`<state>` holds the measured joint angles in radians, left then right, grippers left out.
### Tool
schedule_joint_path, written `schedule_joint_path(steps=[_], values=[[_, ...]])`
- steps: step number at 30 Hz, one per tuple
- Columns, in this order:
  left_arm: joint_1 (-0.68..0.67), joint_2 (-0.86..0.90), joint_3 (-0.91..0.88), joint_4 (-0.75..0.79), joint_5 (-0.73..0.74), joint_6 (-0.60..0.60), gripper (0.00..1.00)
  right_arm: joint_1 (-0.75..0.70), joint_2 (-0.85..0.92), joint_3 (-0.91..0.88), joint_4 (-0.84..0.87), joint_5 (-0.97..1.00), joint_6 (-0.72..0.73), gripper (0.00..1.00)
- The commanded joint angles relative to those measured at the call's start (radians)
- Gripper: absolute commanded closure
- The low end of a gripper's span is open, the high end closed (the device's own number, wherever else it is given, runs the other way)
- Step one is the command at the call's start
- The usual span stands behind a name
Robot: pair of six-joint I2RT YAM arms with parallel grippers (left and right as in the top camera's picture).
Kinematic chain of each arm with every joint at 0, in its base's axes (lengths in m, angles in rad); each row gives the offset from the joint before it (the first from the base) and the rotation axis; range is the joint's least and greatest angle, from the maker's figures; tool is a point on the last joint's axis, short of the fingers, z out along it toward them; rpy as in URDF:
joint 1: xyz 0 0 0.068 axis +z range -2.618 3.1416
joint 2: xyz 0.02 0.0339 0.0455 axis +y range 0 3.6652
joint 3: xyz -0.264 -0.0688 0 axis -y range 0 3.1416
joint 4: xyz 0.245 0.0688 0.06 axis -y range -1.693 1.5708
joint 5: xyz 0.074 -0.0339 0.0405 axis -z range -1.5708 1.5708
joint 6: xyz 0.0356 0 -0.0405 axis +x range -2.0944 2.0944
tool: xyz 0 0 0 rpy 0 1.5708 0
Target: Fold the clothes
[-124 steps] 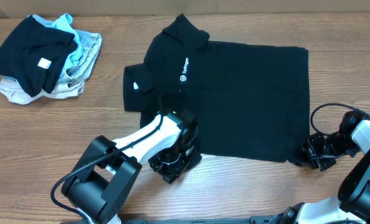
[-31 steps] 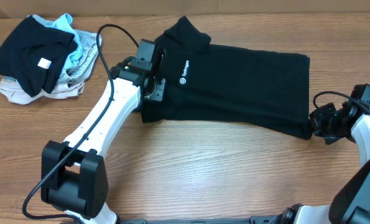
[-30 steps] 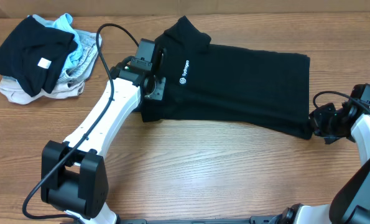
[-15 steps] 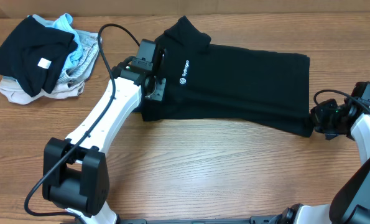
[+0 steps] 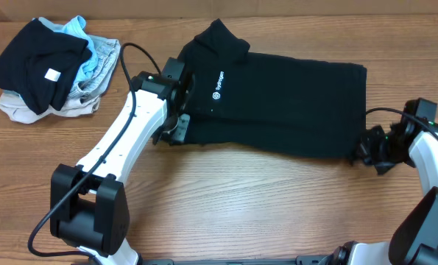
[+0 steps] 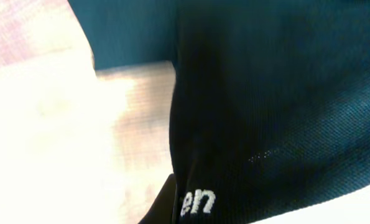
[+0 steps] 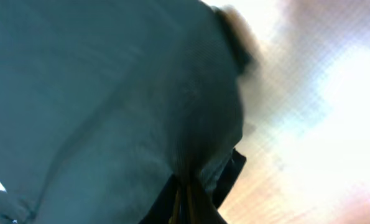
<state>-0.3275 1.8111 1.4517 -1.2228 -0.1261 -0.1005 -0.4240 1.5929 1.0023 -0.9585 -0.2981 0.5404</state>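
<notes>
Two arms: were stretched over the wooden counter (image 5: 241, 206), one at each end of the polo shirt (image 5: 292, 103).
Polo shirt: was spread across the middle of the counter as a long black band. The collar (image 5: 219, 37) was pointed toward the far left and the hem was laid toward the right.
Chest logo (image 5: 217, 82): was turned face up, just right of the left wrist. Part of its white lettering was also caught at the bottom of the left wrist view.
Left tool (image 5: 177, 125): was set against the near left corner of the shirt. Its jaws were closed, and its wrist view was mostly filled with black cloth at close range.
Right tool (image 5: 367, 151): was placed at the near right corner of the hem. In its wrist view the fabric was gathered into creases that met between the fingers, so the corner appeared to be clamped.
Pile of clothes (image 5: 86, 81): was heaped at the far left corner, well apart from the shirt. A smaller black garment (image 5: 34, 51) with a square white tag (image 5: 52, 74) was laid on top, over light blue and pale grey pieces.
Cables: a black cable (image 5: 130, 55) was looped above the left arm, and another was arched over the right wrist.
</notes>
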Motion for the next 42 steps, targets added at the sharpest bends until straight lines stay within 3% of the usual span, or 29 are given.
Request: schedule_joint_path(steps=[1, 8, 17, 30, 42], values=[[-0.006, 0.006, 0.031, -0.109, 0.081, 0.003, 0.96, -0.038, -0.054, 0.053, -0.093, 0.09, -0.017, 0.96], [-0.008, 0.006, 0.03, -0.279, 0.13, 0.004, 0.96, -0.1, -0.065, 0.06, -0.204, 0.216, -0.017, 0.96], [-0.008, 0.006, 0.029, -0.355, 0.17, 0.004, 0.96, -0.088, -0.065, 0.06, -0.131, 0.098, -0.114, 0.96], [-0.007, 0.006, 0.029, 0.023, 0.02, 0.009, 0.96, -0.083, -0.056, 0.056, 0.109, -0.011, -0.116, 0.95], [-0.007, 0.006, 0.003, 0.09, -0.024, 0.011, 0.96, 0.026, 0.011, 0.042, 0.271, 0.002, -0.114, 0.92]])
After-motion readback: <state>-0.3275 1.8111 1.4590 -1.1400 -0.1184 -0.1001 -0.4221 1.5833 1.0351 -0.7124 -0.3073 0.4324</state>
